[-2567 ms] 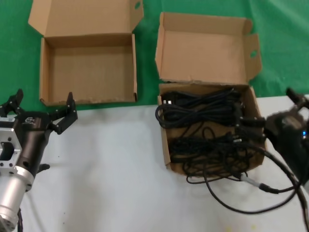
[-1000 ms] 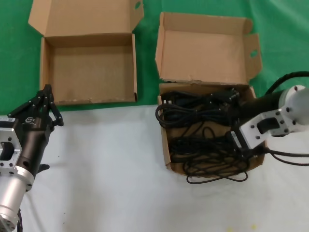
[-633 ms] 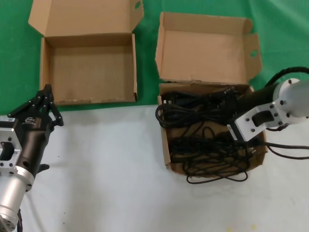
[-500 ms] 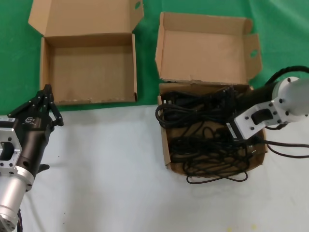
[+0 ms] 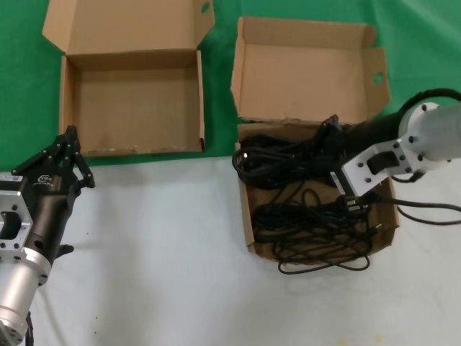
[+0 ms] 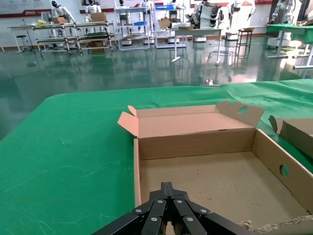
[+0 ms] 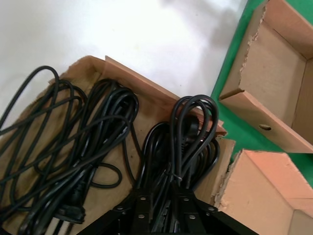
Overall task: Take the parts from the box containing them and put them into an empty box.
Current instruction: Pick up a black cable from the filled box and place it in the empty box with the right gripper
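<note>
The box containing the parts (image 5: 245,209) sits at right centre, its lid up behind it. Black coiled cords (image 5: 317,231) fill it. My right gripper (image 5: 325,135) reaches in from the right over the box's back half and is closing on one cord bundle (image 5: 277,153). In the right wrist view that bundle (image 7: 190,125) runs between the fingers of the gripper (image 7: 160,201), beside a second bundle (image 7: 63,142). The empty box (image 5: 130,108) lies at upper left. My left gripper (image 5: 70,146) is parked shut near its front edge, and its wrist view shows the closed tips (image 6: 167,187) over the bare tray (image 6: 220,178).
Both cartons sit where the green cloth (image 5: 21,108) meets the white tabletop (image 5: 158,252). A loop of cord (image 5: 324,268) spills over the full box's front wall. The robot's own cable (image 5: 432,209) trails off to the right.
My right arm came in from the right, reached into the full box and is closing on the back bundle. The left gripper went from open to shut and then stayed still.
</note>
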Robot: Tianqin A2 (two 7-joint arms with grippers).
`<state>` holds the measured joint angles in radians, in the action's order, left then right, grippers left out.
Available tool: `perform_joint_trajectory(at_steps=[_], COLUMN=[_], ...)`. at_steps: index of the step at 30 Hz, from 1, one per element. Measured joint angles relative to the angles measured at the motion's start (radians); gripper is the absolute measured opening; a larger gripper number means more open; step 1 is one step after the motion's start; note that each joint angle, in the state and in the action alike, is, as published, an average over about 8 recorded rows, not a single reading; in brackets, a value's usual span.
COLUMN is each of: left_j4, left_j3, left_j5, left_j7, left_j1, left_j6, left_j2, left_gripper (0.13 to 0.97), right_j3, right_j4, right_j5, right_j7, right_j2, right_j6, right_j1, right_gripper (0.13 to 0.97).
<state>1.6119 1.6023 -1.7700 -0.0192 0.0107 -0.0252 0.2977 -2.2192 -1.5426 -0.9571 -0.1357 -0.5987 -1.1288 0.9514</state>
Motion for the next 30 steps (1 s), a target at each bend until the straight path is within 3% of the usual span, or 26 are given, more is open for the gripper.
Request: perform_joint_trajectory(at_steps=[6, 12, 18, 30], left_j4=[0.000, 0.000, 0.000, 0.000], left_j3=[0.000, 0.000, 0.000, 0.000], left_j5=[0.000, 0.000, 0.000, 0.000], left_j7=[0.000, 0.000, 0.000, 0.000], left_j1=[0.000, 0.000, 0.000, 0.000], left_j6=[0.000, 0.000, 0.000, 0.000], left_j2=[0.000, 0.000, 0.000, 0.000], left_gripper=[0.145, 0.145, 0.145, 0.145], right_j3=[0.007, 0.030, 0.039, -0.019], right_j4=[-0.008, -0.066, -0.092, 0.151], right_j5=[0.010, -0.028, -0.057, 0.004], right_j7=[-0.003, 0.070, 0.147, 0.104], right_j2=[0.010, 0.024, 0.083, 0.325], right_j6=[-0.002, -0.068, -0.120, 0.028], right_j1=[0.005, 0.047, 0.143, 0.279], right_gripper=[0.234, 0.172, 0.165, 0.159])
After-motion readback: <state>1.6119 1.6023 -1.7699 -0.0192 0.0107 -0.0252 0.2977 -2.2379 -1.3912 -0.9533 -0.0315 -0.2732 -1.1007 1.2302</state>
